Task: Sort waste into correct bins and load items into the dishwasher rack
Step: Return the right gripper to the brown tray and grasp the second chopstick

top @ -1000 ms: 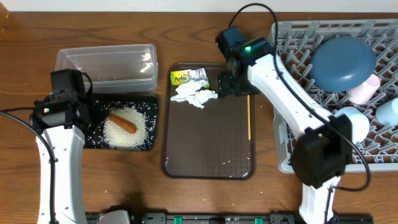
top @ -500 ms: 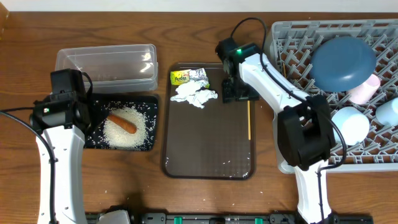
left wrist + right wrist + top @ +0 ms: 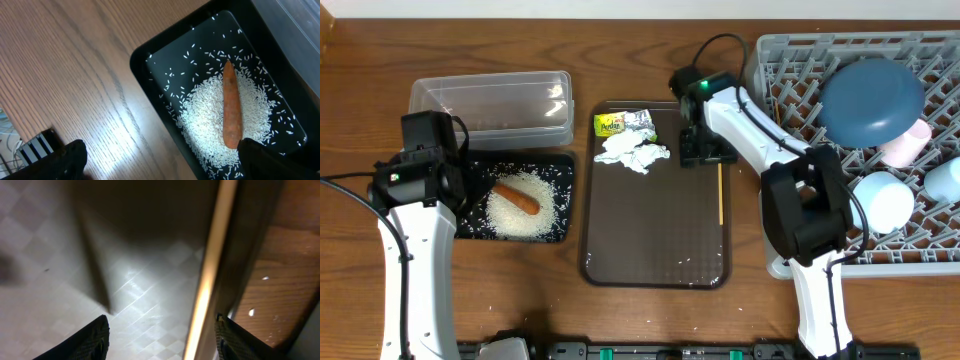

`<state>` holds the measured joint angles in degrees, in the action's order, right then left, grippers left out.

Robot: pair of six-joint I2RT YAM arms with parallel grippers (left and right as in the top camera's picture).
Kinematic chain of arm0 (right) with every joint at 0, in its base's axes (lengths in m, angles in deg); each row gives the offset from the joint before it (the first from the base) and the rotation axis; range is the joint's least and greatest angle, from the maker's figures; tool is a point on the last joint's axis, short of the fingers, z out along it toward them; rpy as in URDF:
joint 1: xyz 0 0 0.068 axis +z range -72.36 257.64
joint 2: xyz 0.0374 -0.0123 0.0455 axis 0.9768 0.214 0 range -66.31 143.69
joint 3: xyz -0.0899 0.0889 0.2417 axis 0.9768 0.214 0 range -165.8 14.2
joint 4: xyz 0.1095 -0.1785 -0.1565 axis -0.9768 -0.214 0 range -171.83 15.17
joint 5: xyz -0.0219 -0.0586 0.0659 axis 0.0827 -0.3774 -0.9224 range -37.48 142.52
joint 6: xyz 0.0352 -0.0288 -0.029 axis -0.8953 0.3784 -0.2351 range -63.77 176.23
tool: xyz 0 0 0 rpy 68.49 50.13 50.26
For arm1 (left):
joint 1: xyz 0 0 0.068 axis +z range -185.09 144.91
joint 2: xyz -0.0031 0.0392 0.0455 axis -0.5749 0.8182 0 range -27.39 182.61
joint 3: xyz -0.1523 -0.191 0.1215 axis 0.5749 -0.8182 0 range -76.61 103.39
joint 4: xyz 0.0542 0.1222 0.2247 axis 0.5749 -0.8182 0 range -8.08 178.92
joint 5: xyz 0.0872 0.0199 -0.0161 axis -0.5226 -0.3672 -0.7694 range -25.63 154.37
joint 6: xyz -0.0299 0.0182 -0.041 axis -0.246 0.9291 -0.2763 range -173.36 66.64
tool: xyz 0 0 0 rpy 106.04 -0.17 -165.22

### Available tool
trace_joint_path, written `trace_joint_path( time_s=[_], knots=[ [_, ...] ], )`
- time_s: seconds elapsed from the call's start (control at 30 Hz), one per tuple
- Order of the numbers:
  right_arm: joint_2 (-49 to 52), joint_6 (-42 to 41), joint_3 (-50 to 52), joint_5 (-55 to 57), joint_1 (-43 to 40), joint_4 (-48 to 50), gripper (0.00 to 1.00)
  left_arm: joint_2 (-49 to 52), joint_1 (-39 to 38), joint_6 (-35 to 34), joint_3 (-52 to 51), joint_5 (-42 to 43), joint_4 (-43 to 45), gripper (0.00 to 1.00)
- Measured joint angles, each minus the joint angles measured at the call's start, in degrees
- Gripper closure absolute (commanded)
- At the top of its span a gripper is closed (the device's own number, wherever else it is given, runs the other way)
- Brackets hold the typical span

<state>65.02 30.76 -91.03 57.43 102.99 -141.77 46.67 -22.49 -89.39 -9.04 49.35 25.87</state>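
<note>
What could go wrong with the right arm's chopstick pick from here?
1. The chopstick lies right beside the brown tray's raised wall, off-centre between the open fingers of the right end effector. The outer finger may land on the wall and the pinch could miss.
2. The grip point looks near one end of a thin stick, so it may pivot or slip when lifted.
3. The crumpled tissue sits close by and could get dragged.

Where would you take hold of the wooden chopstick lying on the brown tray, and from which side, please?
Probably near its middle, from straight above, fingers closing across its thin width. The chopstick lies flat along the right rim of the brown tray, so a sideways approach would likely meet the rim.
</note>
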Motion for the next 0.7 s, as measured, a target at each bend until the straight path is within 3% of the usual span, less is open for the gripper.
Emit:
trace_joint_path(
  time_s=[0.43, 0.5, 0.53, 0.6, 0.63, 0.7],
  knots=[
    [-0.52, 0.59, 3.56, -2.38, -0.79, 4.48, 0.39, 0.0, 0.0, 0.0, 0.0, 0.0, 0.0, 0.02],
    [-0.98, 0.74, 4.59, -3.1, -0.94, 5.68, 0.5, 0.0, 0.0, 0.0, 0.0, 0.0, 0.0, 0.02],
    [-1.25, 1.05, 5.14, -3.65, -0.98, 6.34, 0.6, 0.0, 0.0, 0.0, 0.0, 0.0, 0.0, 0.02],
    [-1.64, 0.92, 5.84, -4.31, -0.98, 7.28, 0.91, 0.0, 0.0, 0.0, 0.0, 0.0, 0.0, 0.02],
    [-1.79, 1.05, 6.16, -4.0, -0.96, 7.52, 0.99, 0.0, 0.0, 0.0, 0.0, 0.0, 0.0, 0.02],
    [-2.01, 0.98, 6.47, -3.61, -1.25, 7.54, 0.99, 0.0, 0.0, 0.0, 0.0, 0.0, 0.0, 0.02]
  ],
)
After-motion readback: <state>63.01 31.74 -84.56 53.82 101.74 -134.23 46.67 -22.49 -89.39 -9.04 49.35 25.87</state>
